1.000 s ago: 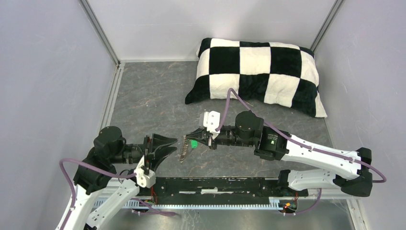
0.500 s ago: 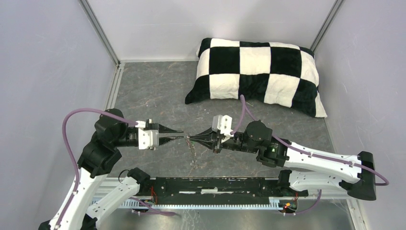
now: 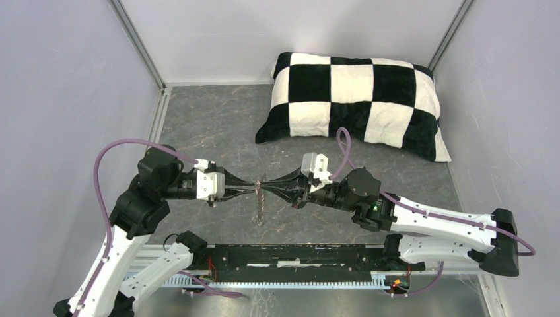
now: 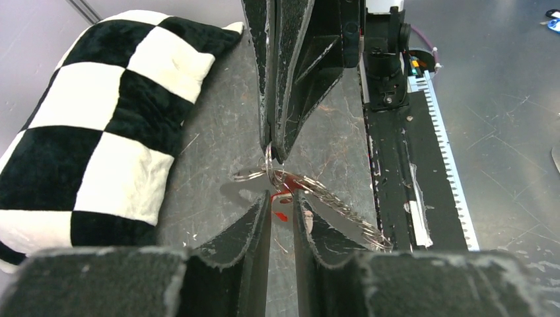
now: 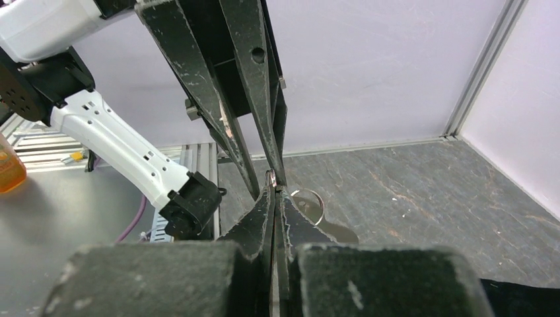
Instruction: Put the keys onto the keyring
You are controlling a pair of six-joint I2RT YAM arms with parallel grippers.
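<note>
Keyring [image 4: 264, 173] pinched aloft, silver chain [image 4: 282, 195] dangling

2 arms, white link shells with black joint housings. Left arm [image 3: 129, 224]: purple cable looping from shoulder joint to wrist, white camera block near wrist. Right arm [image 3: 422, 218]: same purple cable arcing over wrist, another looping at its base by the bench's right edge; small green mark on black wrist housing. Left gripper [image 4: 280, 211] and right gripper [image 5: 274, 198]: 2 long black tapered fingers each, matte, scuffed and scratched pale along edges; 1 round hole shows in a left gripper finger in right wrist view.
</note>
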